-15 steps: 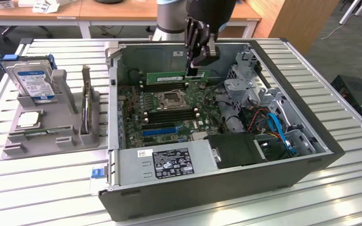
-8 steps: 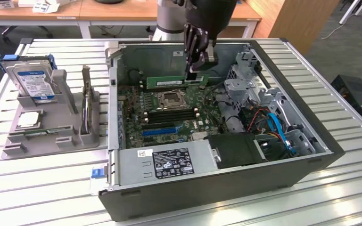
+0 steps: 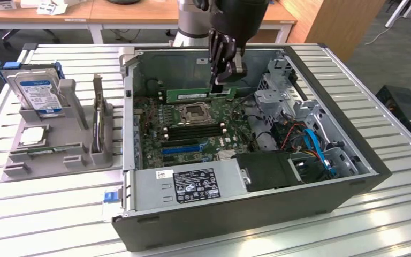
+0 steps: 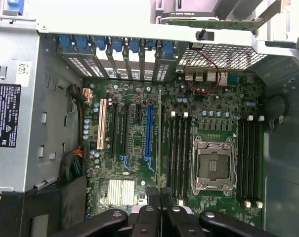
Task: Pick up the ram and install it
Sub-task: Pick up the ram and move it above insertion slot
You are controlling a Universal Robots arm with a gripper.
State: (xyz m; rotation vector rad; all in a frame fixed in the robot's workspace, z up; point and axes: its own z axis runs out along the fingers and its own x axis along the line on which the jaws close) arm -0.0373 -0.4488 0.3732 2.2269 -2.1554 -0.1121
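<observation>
While the end effector [image 3: 223, 84] hung inside the open computer case [image 3: 348, 176], its fingers were pressed together on the ram [image 3: 195, 95], pinching the green stick by its upper edge, toward the end on the exterior view's right. The ram was therefore clear of the grey holder [image 3: 62, 155] on the worktop [image 3: 48, 214] and sat in the air above the motherboard [image 3: 155, 115], not seated in anything.

The relation that mattered was alignment. In the exterior view the ram's long axis ran across the case from that view's left to its right, level, and parallel with the black memory slots [image 3: 191, 128] next to the empty processor socket [image 3: 194, 112]. In the wrist view the ram [image 4: 159, 138] appeared edge-on as a thin line running straight out from the end effector [image 4: 159, 193], lying between the blue expansion slot [image 4: 149, 133] and the bank of black memory slots [image 4: 179, 153], and parallel to both. I judged it to be just beside that bank rather than directly over a slot, though how high it stood above the board could not be told exactly. A second bank of slots [image 4: 250, 158] lay beyond the processor socket [image 4: 213, 165], well apart from the ram.
</observation>
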